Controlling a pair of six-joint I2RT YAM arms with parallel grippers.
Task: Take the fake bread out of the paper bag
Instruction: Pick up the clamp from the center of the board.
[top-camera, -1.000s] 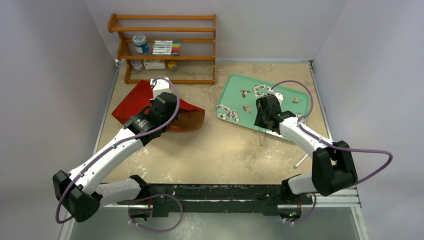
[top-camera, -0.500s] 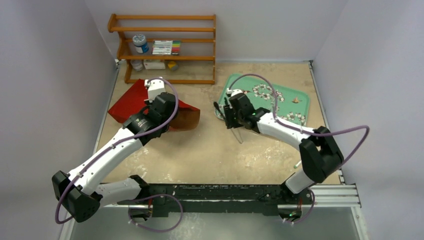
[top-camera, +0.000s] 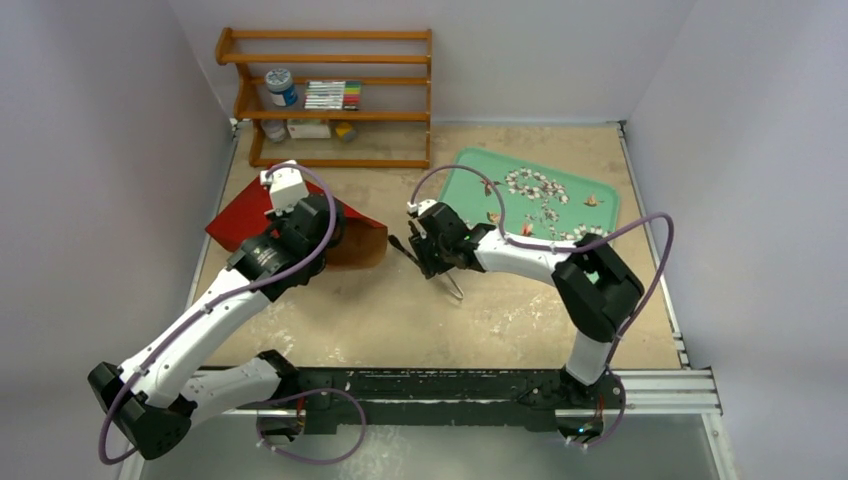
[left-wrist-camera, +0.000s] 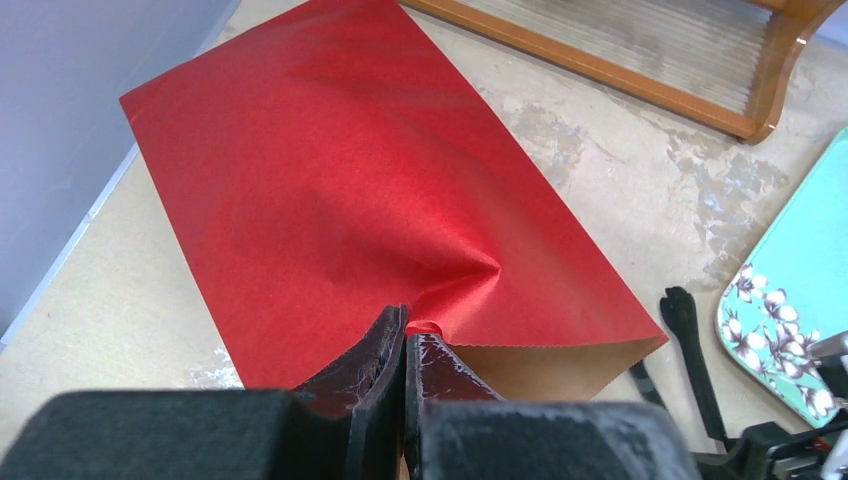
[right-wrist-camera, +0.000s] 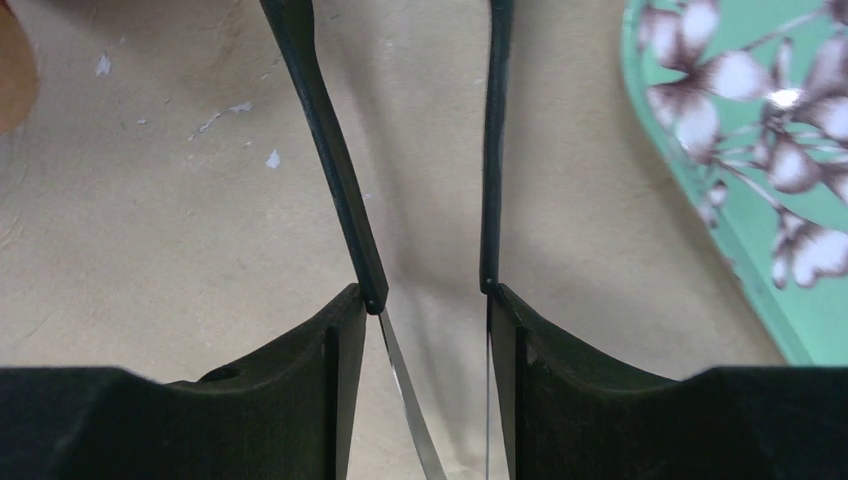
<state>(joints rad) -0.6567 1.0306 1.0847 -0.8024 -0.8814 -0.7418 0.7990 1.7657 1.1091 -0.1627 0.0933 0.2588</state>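
**Left arm holding the bag's mouth up, right arm waiting in front of it.** The paper bag (top-camera: 240, 215) is lying flat on the table (top-camera: 450, 320), near its left side and in front of the wooden shelf (top-camera: 330, 100). The left gripper (left-wrist-camera: 403, 330) is pinching the upper lip of the bag's mouth, its fingers pressed together on the red paper (a crease is radiating from the pinch). This grip appears to be lifting the top layer off the bottom one, so that the brown inside is showing and the opening is offering a way in.

The right gripper (top-camera: 405, 247) is hovering low over bare table with its fingers parted about halfway and a pair of tongs between them. It is sitting between the bag's mouth and the green tray (top-camera: 470, 180), just beside the mouth.

The bag's long axis is running across the table, closed end toward the left wall and mouth pointing right at the waiting gripper. No bread is showing in any view; it is presumably lying deeper inside the bag.
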